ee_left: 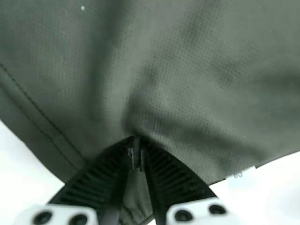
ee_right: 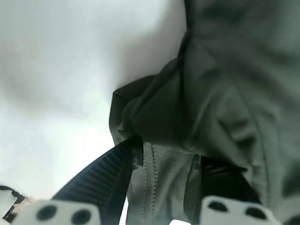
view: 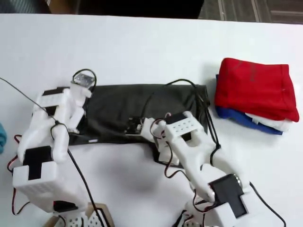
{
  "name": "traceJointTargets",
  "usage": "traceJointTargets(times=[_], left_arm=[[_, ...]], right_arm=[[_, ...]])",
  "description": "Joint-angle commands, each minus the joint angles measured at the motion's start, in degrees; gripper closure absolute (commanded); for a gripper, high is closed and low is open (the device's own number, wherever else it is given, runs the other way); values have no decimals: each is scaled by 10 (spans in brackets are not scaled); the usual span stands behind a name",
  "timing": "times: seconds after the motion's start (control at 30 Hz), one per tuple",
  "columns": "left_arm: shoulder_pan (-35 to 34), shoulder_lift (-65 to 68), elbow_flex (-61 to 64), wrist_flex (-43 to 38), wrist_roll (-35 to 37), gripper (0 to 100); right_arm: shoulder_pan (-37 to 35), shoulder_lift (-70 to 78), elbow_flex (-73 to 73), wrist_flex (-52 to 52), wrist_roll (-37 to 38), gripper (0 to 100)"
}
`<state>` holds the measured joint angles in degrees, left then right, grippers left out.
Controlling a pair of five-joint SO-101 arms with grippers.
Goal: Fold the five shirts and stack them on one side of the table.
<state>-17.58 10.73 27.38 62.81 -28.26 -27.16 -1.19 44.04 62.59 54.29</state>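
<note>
The white table (view: 142, 42) is bearing a dark shirt (view: 118, 104) that is lying stretched between both sets of jaws. A stack of folded shirts (view: 255, 90), red on top, is sitting to the right of the right jaws. The left gripper (ee_left: 136, 157) is pinching the shirt's edge tight. The right gripper (ee_right: 164, 164) is open around a bunched fold.

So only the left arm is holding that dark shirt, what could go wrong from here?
The left fingers pinch only a small tuck of the dark shirt, so it might slip out mid-fold. Black cables lie across the shirt's end and could snag. The folded stack sits close by; dragged fabric may knock it.
</note>
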Motion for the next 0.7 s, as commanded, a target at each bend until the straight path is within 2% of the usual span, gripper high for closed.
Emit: traceJointTargets(times=[0.0, 0.17, 0.23, 0.33, 0.67], left_arm=[[4, 4, 2, -11, 0, 974], [4, 4, 2, -11, 0, 974], [4, 4, 2, -11, -1, 974], [4, 4, 2, -11, -1, 974], [4, 4, 2, -11, -1, 974]], right_arm=[[-4, 40, -11, -2, -8, 800], [-7, 43, -13, 34, -4, 810], [-7, 43, -6, 36, -4, 857], [-7, 44, -8, 36, -4, 985], [14, 39, -33, 41, -8, 964]])
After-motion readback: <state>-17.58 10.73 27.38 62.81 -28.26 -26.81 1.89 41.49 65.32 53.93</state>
